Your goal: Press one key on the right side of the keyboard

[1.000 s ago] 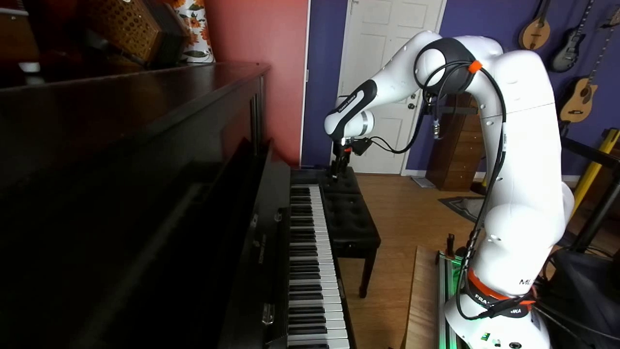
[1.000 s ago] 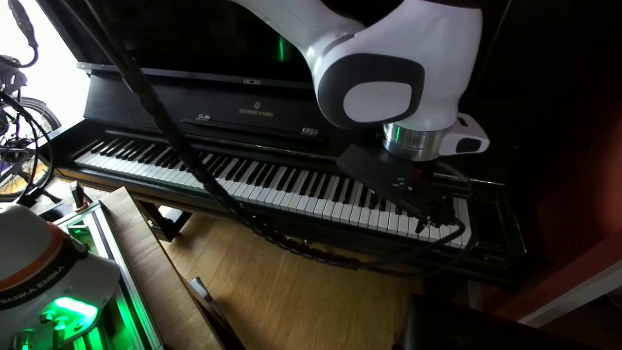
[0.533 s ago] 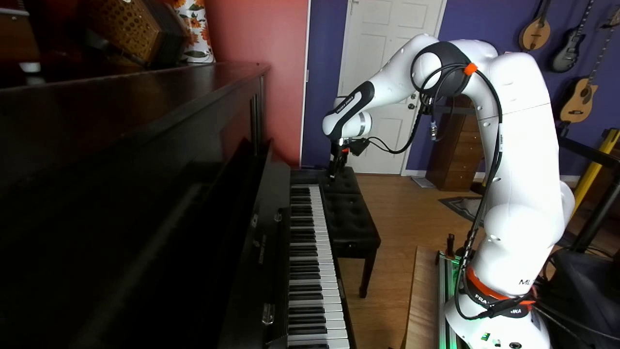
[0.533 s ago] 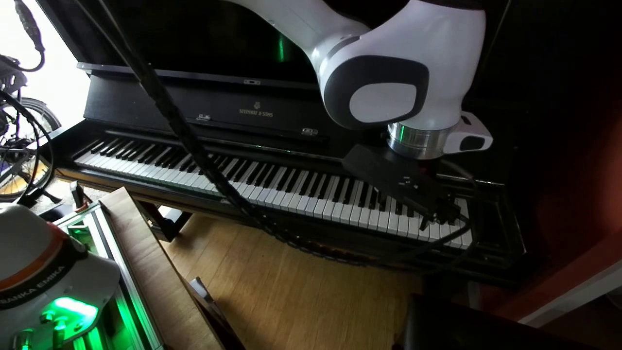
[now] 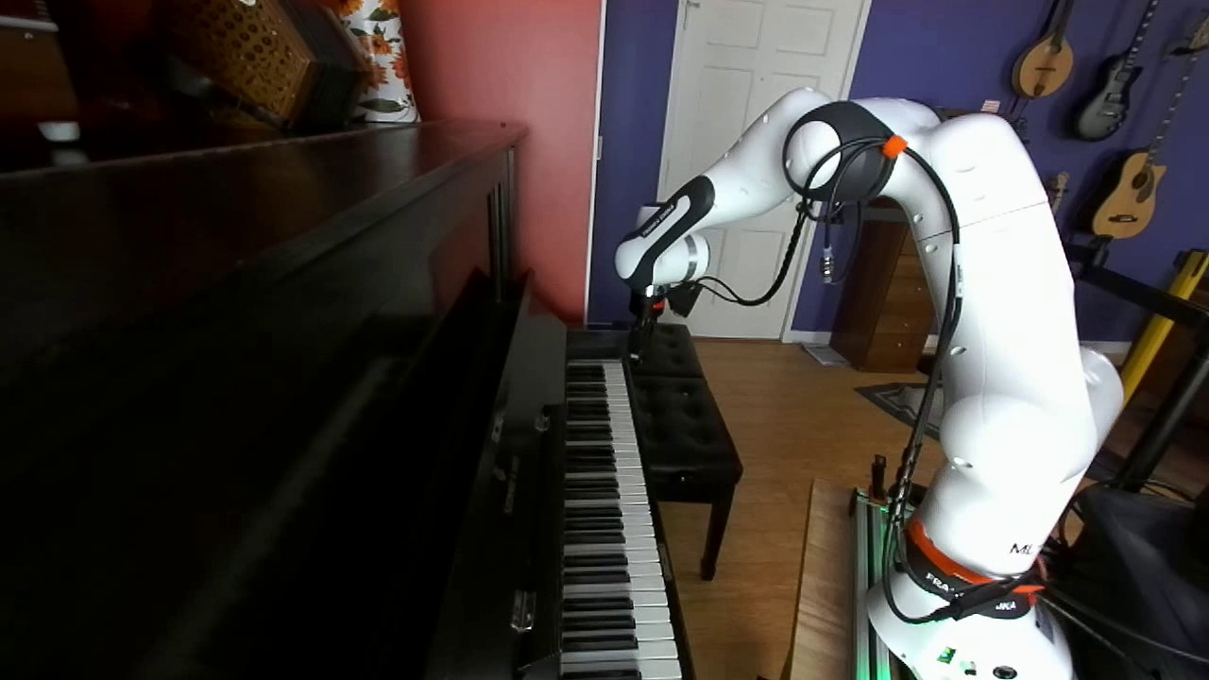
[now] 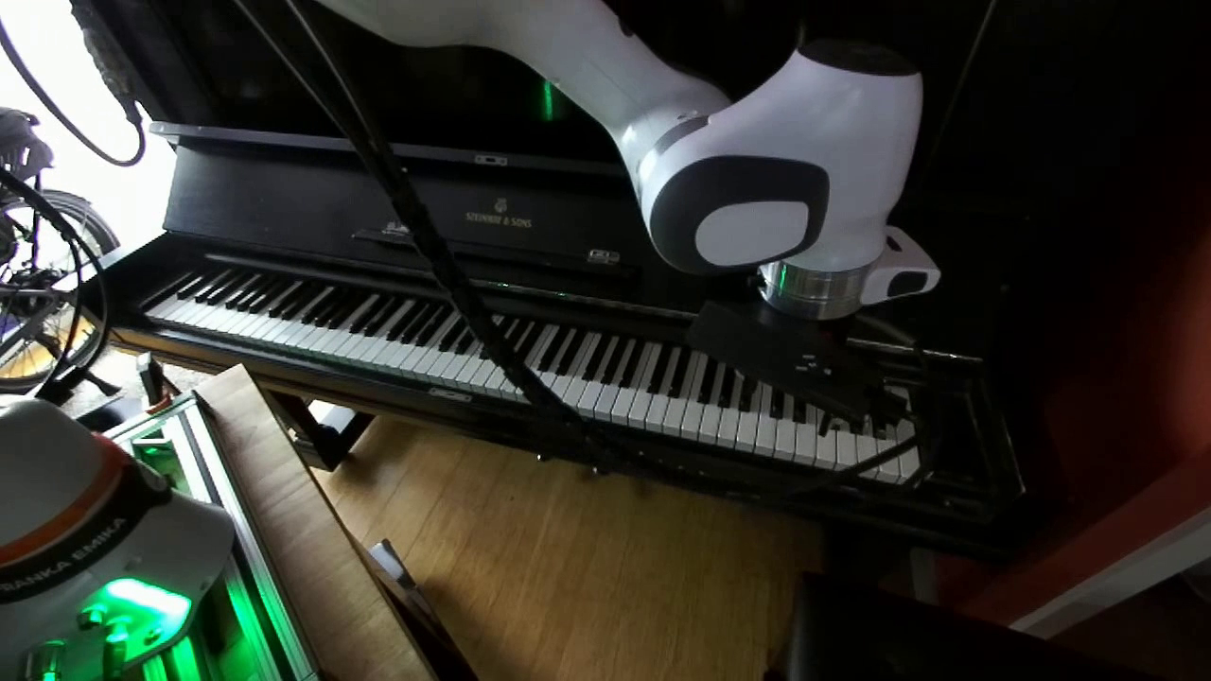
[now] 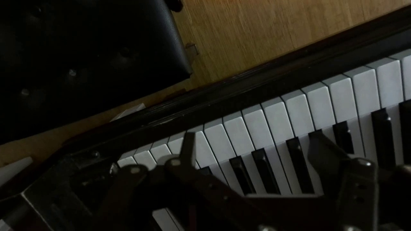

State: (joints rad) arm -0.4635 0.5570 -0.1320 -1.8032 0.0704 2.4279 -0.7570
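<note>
The keyboard, a long row of white and black piano keys, shows in both exterior views (image 5: 635,515) (image 6: 653,413) and in the wrist view (image 7: 257,125). My gripper (image 5: 637,351) hangs at the far end of the keyboard in an exterior view. In an exterior view, its dark body (image 6: 856,416) hides some keys near the keyboard's right end. In the wrist view the gripper (image 7: 253,138) is open and empty, with its fingers (image 7: 188,144) wide apart over the keys. The gap between fingertips and keys cannot be told; no key looks clearly pressed.
A black tufted bench (image 5: 685,434) stands in front of the piano and shows in the wrist view (image 7: 96,64). The piano's upright front panel (image 6: 397,203) rises behind the keys. A thick arm cable (image 6: 426,227) hangs across the keyboard. A red wall (image 6: 1116,539) stands beyond the right end.
The arm has come down and a little toward the piano, so the gripper sits lower and closer to the keys at the keyboard's end. The hanging cable has shifted along with it.
</note>
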